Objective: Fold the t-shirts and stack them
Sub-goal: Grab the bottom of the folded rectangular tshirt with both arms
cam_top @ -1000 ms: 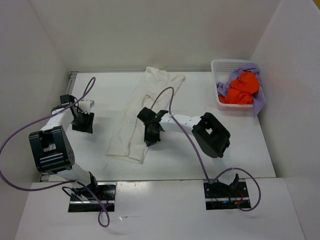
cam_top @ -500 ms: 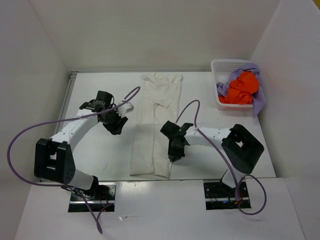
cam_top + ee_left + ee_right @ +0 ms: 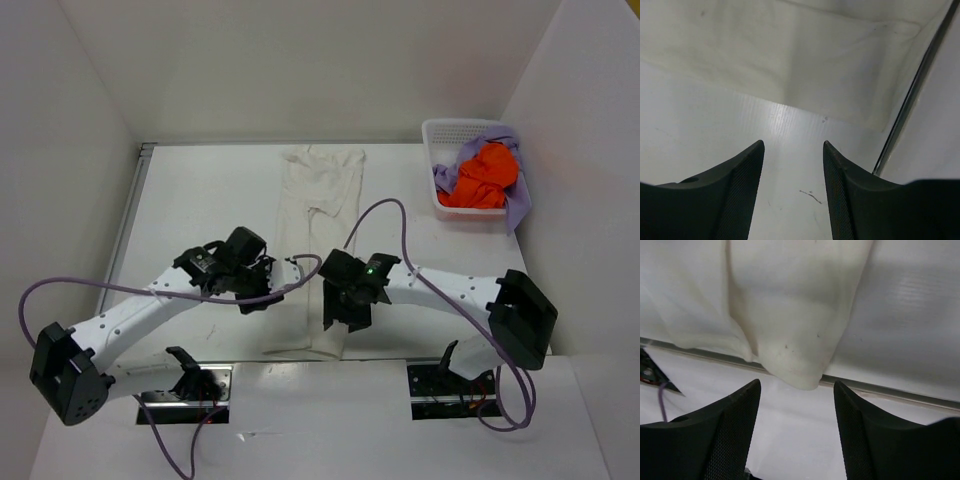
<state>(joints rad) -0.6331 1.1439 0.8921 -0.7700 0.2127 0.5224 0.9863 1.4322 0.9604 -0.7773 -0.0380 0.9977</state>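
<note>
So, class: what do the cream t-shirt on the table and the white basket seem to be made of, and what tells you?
Cream t-shirt: soft matte cloth, probably cotton knit; it lies limp, with folds and creases. Basket: likely rigid plastic, smooth finish; its walls are a regular grid of holes.

A long folded cream-white cloth t-shirt (image 3: 318, 215) is laid down the middle of the flat white table (image 3: 200, 190), from near the far edge to the near edge; a white plastic basket with holes (image 3: 432, 135) is set in the far right corner; a bright orange cloth t-shirt (image 3: 482, 178) is piled in it, on a lavender purple cloth t-shirt (image 3: 515, 210) draped over its right side; the left gripper (image 3: 792, 150) is held just left of the long shirt's near half; the right gripper (image 3: 796, 390) is held by its near right corner.
</note>
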